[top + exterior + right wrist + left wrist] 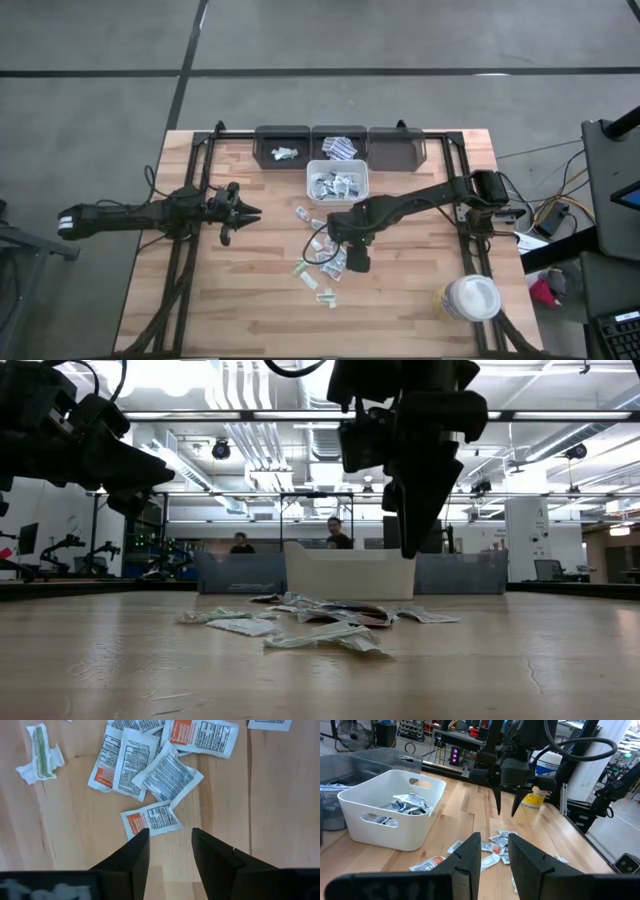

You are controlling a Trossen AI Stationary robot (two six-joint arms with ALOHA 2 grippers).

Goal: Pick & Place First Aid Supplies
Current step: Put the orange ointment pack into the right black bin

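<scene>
I have the right gripper (167, 845) hanging above the scattered pile of small flat white sachets (322, 252) at the middle of the high view, on the pale wooden table (240, 310). Its fingers are spread and empty, straddling one white sachet with an orange corner (151, 818) at the centre of the right wrist view. I judge this the approach before a pick. Next I would lower straight down and pinch that sachet, then carry it to the white plastic bin (338, 183) just above the pile, which already holds sachets. The left gripper (240, 212) waits at centre left, fingers slightly parted, holding nothing.
</scene>
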